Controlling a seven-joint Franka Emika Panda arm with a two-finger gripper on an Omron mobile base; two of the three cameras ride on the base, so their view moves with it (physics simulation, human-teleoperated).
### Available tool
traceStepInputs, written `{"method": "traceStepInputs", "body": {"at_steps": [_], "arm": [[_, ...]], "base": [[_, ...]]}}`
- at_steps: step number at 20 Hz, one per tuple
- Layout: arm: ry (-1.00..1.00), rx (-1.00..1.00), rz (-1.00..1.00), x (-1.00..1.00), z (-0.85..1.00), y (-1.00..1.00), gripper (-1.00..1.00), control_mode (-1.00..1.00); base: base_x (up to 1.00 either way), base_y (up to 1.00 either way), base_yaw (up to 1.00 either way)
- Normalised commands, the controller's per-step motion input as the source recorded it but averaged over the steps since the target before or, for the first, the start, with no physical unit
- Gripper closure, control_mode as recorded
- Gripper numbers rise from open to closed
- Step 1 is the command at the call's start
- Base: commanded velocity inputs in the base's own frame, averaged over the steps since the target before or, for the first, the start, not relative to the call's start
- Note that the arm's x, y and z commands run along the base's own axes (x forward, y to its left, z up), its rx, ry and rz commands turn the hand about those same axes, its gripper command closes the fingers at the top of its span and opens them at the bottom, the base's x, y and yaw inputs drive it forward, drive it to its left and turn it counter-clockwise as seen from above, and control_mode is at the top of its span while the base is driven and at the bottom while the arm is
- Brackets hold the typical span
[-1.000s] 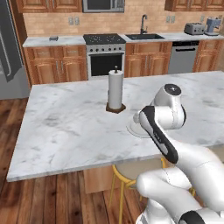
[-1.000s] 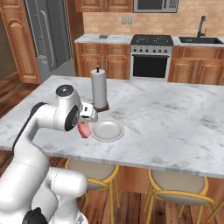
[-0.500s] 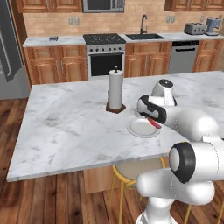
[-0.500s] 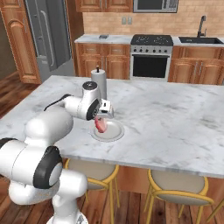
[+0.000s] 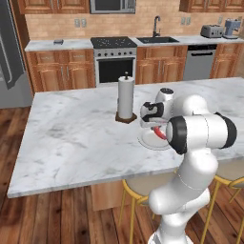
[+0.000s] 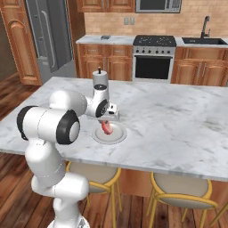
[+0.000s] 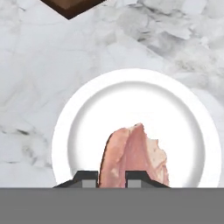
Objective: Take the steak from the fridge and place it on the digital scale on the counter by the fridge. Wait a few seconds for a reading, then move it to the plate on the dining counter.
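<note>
The steak [image 7: 133,155], a pinkish-red slab, hangs on edge between my fingertips [image 7: 85,177] just over the middle of the round white plate [image 7: 65,131]. My gripper [image 7: 111,177] is shut on the steak. From the left base view the gripper [image 5: 155,125] points down over the plate [image 5: 148,142] on the dining counter [image 5: 71,138], with the steak [image 5: 160,134] dangling below it. The right base view shows the gripper [image 6: 107,119], steak [image 6: 106,128] and plate [image 6: 116,135] the same way. The digital scale [image 5: 58,42] lies on the far counter [image 5: 43,45] beside the fridge [image 5: 9,52].
A paper towel roll on a brown base [image 5: 126,100] stands upright just behind the plate, close to my hand. Yellow-legged stools [image 6: 182,191] sit under the island's near edge. A stove [image 5: 113,43] and a sink [image 5: 157,39] line the back wall.
The arm has swung in from the island's edge toward the paper towel roll. It carried the steak over the plate, and the steak now hangs lower above the plate's middle.
</note>
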Motion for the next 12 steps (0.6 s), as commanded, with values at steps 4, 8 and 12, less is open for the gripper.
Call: {"method": "traceStepInputs", "body": {"at_steps": [4, 8, 12], "arm": [[0.02, -0.05, 0.0, 0.19, -0.42, 0.0, 1.0, -1.0], [0.0, -0.12, 0.0, -0.01, -0.38, 0.0, 1.0, -1.0], [-0.04, -0.13, 0.0, -0.11, -0.39, -0.05, 1.0, -1.0]], "base": [[0.0, 0.0, 0.0], [0.0, 0.0, 0.0], [0.0, 0.0, 0.0]]}}
